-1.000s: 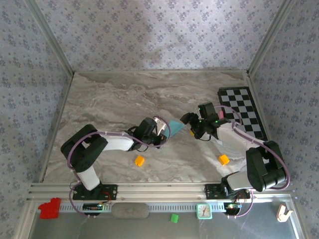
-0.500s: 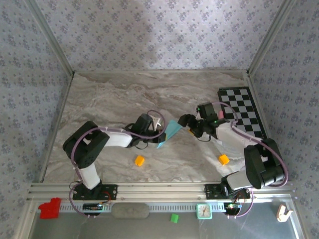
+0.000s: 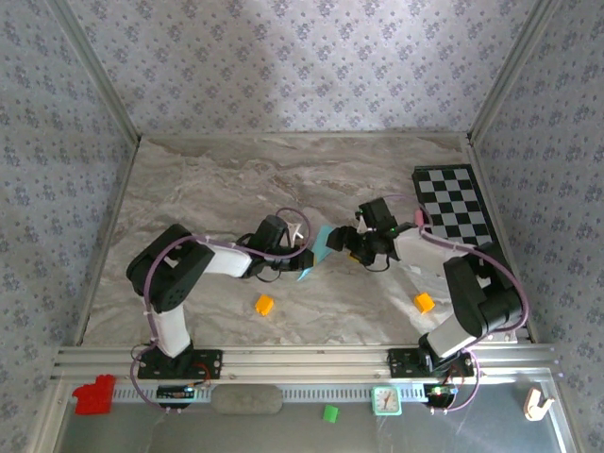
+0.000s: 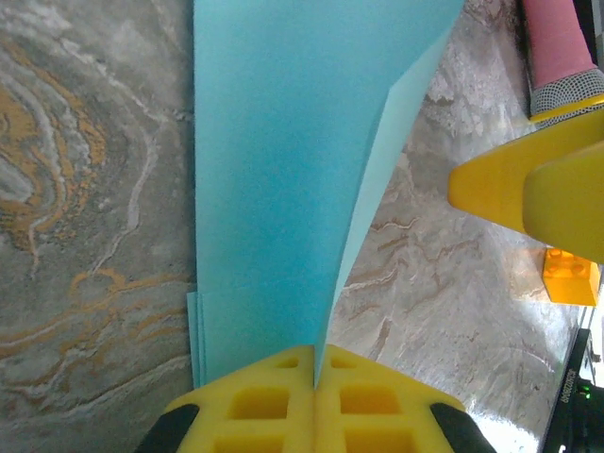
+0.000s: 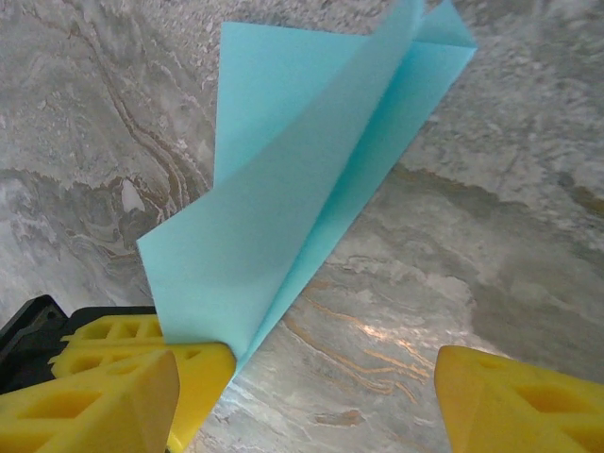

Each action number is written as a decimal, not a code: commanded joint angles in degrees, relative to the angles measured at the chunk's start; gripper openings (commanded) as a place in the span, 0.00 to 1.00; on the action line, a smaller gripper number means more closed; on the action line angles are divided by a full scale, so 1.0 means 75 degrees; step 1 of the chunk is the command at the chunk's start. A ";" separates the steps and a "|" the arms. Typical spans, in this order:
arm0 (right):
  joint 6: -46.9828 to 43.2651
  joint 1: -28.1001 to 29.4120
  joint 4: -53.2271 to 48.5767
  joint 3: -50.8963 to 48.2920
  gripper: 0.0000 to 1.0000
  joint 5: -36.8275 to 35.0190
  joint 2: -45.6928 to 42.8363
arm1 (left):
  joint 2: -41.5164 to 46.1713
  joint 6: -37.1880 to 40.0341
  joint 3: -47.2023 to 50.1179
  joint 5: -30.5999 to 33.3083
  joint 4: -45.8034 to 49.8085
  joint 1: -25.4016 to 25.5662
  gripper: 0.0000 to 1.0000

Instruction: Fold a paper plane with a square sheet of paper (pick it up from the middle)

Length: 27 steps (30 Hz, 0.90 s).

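Note:
The square sheet of paper [image 3: 317, 247] is teal-blue and folded into a creased, pointed shape near the table's middle. In the left wrist view, the paper [image 4: 283, 142] runs away from my left gripper [image 4: 314, 373], which is shut on its near edge, one flap standing up. My left gripper [image 3: 304, 249] holds it just above the marble. My right gripper [image 3: 347, 243] is open just right of the paper. In the right wrist view, the paper [image 5: 302, 189] rises ahead of my right gripper [image 5: 310, 377]; its yellow fingers [image 5: 104, 406] are spread wide, with nothing between them.
A black-and-white checkered board [image 3: 453, 203] lies at the back right. One orange cube [image 3: 264, 305] sits in front of the left arm, another [image 3: 424, 302] by the right arm, also seen as the orange cube [image 4: 569, 276]. Patterned walls enclose the table on three sides.
My right gripper has moved left, closer to the paper, its fingers narrowing slightly. My left gripper has kept its hold on the paper and has shifted and turned a little.

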<state>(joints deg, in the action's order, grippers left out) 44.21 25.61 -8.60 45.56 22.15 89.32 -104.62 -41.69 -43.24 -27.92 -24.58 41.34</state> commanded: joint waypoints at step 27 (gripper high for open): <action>-0.0785 0.0368 -0.0668 0.1131 0.59 0.0117 0.1456 | -0.0499 -0.0695 -0.0118 -0.0449 -0.0495 -0.0214 0.00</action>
<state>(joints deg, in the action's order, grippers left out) 39.64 27.92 -12.03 52.75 23.51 98.61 -107.07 -46.17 -43.83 -30.70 -27.20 40.14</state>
